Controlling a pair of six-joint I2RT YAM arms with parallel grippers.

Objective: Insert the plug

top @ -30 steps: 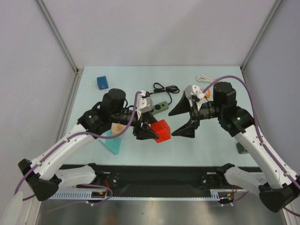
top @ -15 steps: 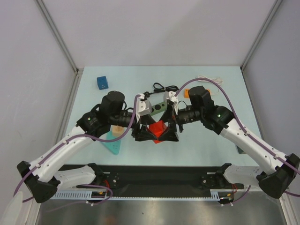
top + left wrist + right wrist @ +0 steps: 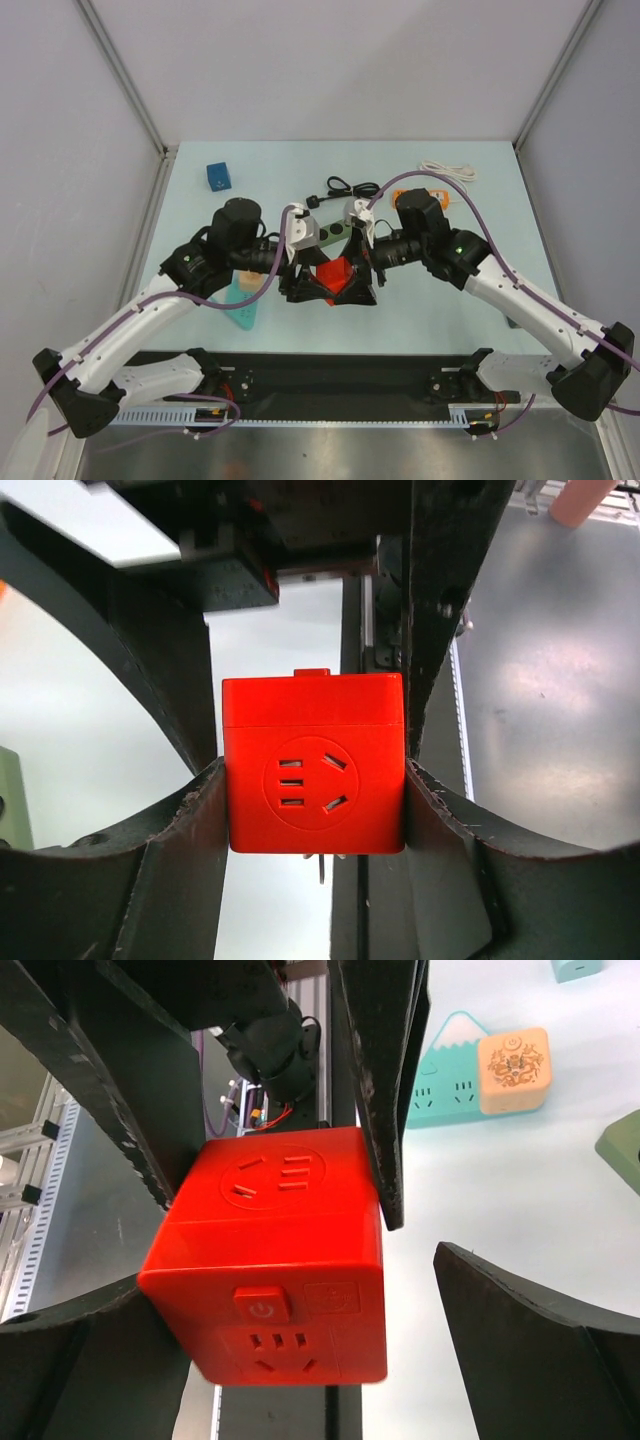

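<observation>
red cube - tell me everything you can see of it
The red cube looks like glossy plastic with rounded corners and a seam around it. One face carries a round panel of socket slots, another a power button above more slots. The left pincer clamps two opposite sides; the open right pincer straddles it, one finger clearly apart from it.

From where I stand, the cube socket (image 3: 336,272) is central, with the left gripper (image 3: 314,285) at its nine o'clock and the right gripper (image 3: 358,284) at three. The power strip (image 3: 343,229) lies just behind at twelve, a small box (image 3: 218,176) well off at ten.
</observation>
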